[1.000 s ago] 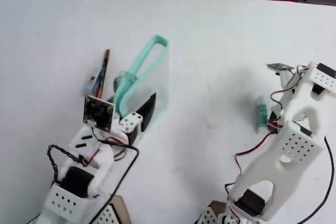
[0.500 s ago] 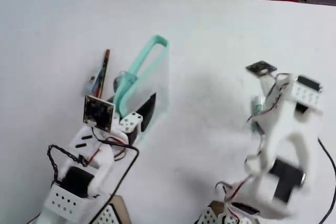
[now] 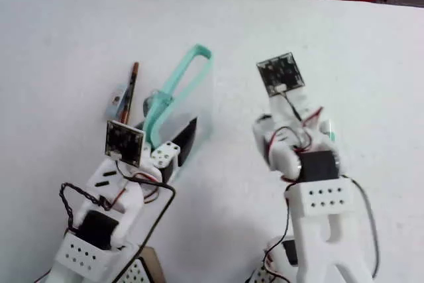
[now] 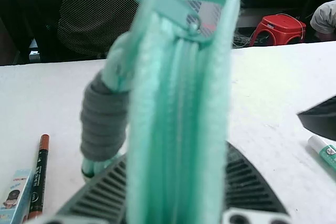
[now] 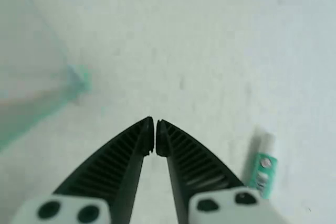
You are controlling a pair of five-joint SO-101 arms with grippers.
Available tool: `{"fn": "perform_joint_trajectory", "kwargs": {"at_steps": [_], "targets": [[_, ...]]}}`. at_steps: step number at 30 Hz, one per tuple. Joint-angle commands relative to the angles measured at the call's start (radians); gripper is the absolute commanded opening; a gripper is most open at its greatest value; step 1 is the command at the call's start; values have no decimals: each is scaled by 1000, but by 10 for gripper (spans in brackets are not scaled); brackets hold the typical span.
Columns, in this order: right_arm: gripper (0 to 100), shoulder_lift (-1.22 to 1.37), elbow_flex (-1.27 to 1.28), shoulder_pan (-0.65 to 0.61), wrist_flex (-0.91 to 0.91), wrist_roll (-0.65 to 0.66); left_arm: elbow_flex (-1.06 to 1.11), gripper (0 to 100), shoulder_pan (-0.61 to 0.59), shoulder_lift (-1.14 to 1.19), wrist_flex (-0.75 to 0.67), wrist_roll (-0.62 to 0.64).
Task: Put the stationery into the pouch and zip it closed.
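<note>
A clear pouch (image 3: 189,97) with a teal zipper edge (image 4: 178,103) stands on edge, and my left gripper (image 3: 173,149) is shut on its near end. The zipper pull (image 4: 163,1) sits toward the near end. A grey-gripped pen (image 4: 102,124) is inside the pouch. A brown pencil (image 3: 132,84) and a small blue box (image 3: 116,104) lie on the table beside the pouch. My right gripper (image 5: 155,132) is shut and empty, low over the bare table between the pouch corner (image 5: 79,77) and a green-and-white tube (image 5: 261,169). The right arm (image 3: 311,164) partly hides the tube (image 3: 328,130).
The white table (image 3: 298,24) has free room at the back and to the right. A red stool (image 4: 281,27) and a dark chair stand beyond the far edge. Cables trail from both arm bases at the front.
My right arm has swung left from the table's right side to the middle, close to the pouch. The left arm and the pouch have stayed still.
</note>
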Motion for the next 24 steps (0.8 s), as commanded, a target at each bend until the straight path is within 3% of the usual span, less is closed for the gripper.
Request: {"fn": "perform_joint_trajectory", "kwargs": {"at_steps": [1, 5, 10, 20, 24], "targets": [[18, 36, 11, -74, -163, -133, -3, 191, -4, -5, -26, -60], [21, 150, 172, -102, -392, -245, -3, 191, -4, -5, -26, -71], [21, 237, 336, -107, -659, -176, -5, 191, -4, -5, -26, -71], [21, 228, 358, -99, -662, -172, -11, 191, -13, -5, -15, -69], [21, 220, 361, -97, -659, -172, -41, 194, -50, -5, 84, 0]]}}
